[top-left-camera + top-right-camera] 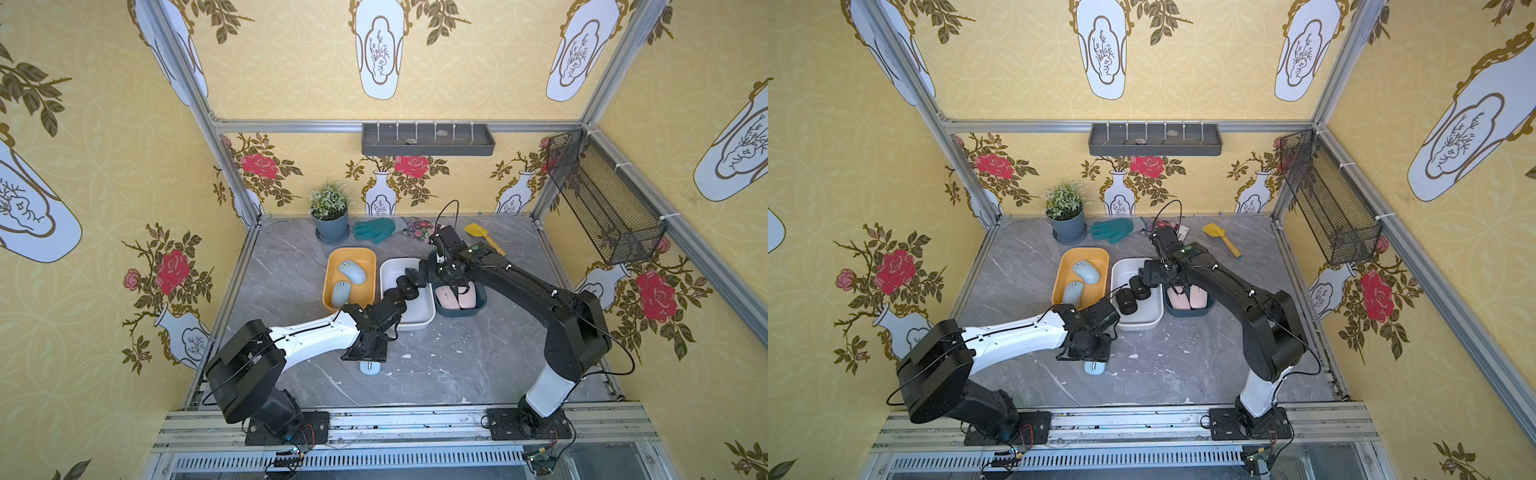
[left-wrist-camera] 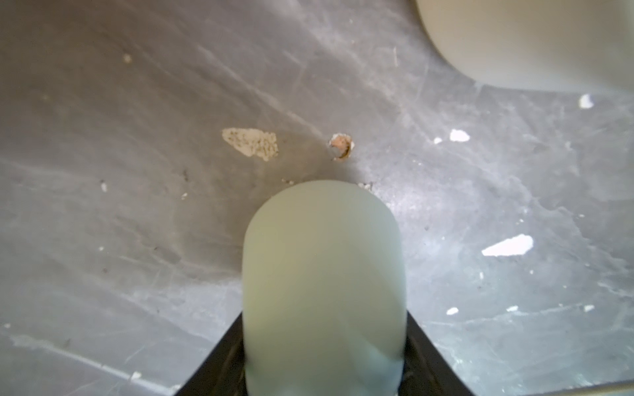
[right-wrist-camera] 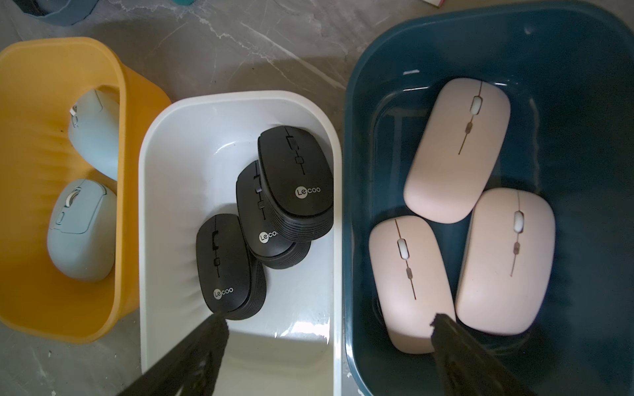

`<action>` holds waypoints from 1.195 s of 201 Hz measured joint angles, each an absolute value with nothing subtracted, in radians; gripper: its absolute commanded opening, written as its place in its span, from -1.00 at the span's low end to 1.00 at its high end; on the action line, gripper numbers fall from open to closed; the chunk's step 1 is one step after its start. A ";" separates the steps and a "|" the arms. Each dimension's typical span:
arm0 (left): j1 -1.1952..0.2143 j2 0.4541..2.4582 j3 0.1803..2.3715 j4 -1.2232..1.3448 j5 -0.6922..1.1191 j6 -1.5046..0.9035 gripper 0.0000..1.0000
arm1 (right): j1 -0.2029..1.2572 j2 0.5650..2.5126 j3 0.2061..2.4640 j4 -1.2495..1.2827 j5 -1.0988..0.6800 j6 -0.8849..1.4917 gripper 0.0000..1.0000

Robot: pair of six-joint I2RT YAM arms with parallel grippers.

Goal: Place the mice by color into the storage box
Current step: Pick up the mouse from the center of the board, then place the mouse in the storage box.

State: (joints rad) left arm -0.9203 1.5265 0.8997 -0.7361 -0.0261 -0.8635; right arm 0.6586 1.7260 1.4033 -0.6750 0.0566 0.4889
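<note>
Grip of left claw (image 2: 325,313) tight on light blue mouse (image 2: 322,257); right claw (image 3: 329,319) wide apart, empty.

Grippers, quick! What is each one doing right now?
Left gripper: closed on the blue mouse.
Right gripper: open, holding nothing.
</note>
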 measured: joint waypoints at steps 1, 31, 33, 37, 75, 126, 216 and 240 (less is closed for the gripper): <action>-0.920 1.525 0.901 -0.738 -0.026 -0.863 -0.13 | 0.659 1.726 1.403 -0.675 0.057 0.489 0.90; -0.920 1.451 0.974 -0.817 -0.042 -0.863 -0.11 | 0.658 1.726 1.403 -0.672 0.056 0.489 0.90; -0.920 1.445 0.982 -0.824 -0.044 -0.863 -0.11 | 0.656 1.726 1.403 -0.672 0.056 0.489 0.90; -0.920 1.436 0.996 -0.834 -0.047 -0.863 -0.10 | 0.655 1.726 1.403 -0.671 0.055 0.489 0.90; -0.916 1.410 1.154 -0.953 -0.085 -0.842 -0.09 | 0.641 1.720 1.404 -0.653 0.030 0.488 0.90; -0.812 1.427 1.313 -1.032 -0.131 -0.756 -0.07 | 0.614 1.661 1.409 -0.654 0.028 0.470 0.90; -0.511 1.634 1.497 -0.908 -0.038 -0.515 0.00 | 0.529 1.593 1.355 -0.656 0.030 0.446 0.90; -0.463 1.708 1.521 -0.874 -0.017 -0.475 0.01 | 0.511 1.588 1.340 -0.656 0.030 0.445 0.90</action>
